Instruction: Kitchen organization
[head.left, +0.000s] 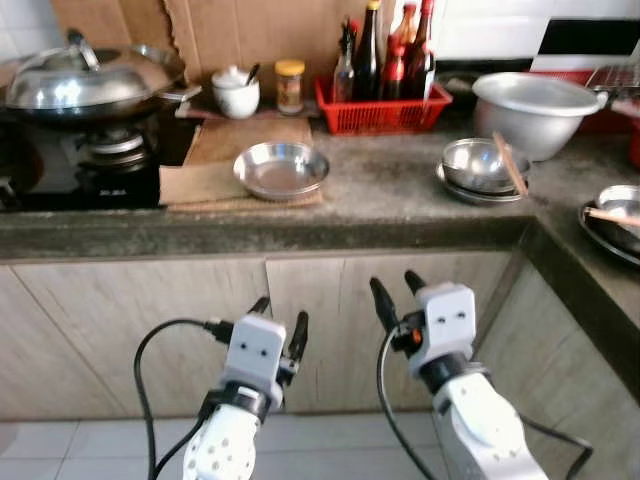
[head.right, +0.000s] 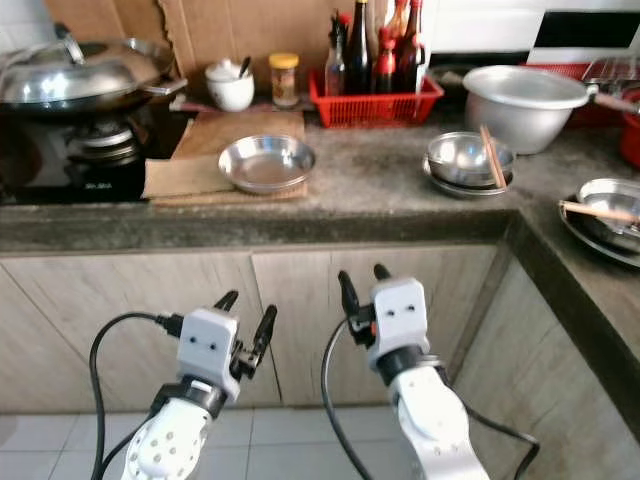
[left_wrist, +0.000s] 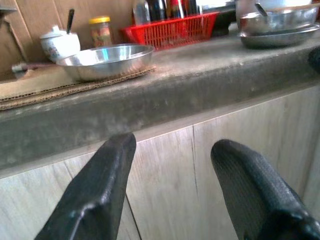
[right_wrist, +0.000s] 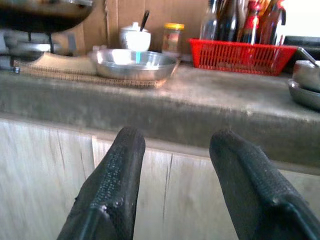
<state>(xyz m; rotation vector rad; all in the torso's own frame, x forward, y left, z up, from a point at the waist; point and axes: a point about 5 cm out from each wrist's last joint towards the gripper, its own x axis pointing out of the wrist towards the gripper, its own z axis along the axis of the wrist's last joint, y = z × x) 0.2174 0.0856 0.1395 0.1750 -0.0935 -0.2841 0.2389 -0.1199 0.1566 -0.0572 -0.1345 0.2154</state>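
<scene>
The steel dish (head.left: 281, 169) sat on cardboard on the countertop (head.left: 400, 190), left of the red basket (head.left: 380, 110) of bottles. Below the countertop's edge, before the cabinet doors, the left gripper (head.left: 279, 322) and right gripper (head.left: 397, 293) hung released, grasping nothing.

Left hand (head.left: 280, 327) and right hand (head.left: 398, 293), both raised, fingers apart, empty.

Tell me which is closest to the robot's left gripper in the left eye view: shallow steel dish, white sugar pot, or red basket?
From the left gripper:
1. Shallow steel dish, on cardboard, near the counter's front.
2. White sugar pot, at the back.
3. Red plastic basket, back right.
</scene>
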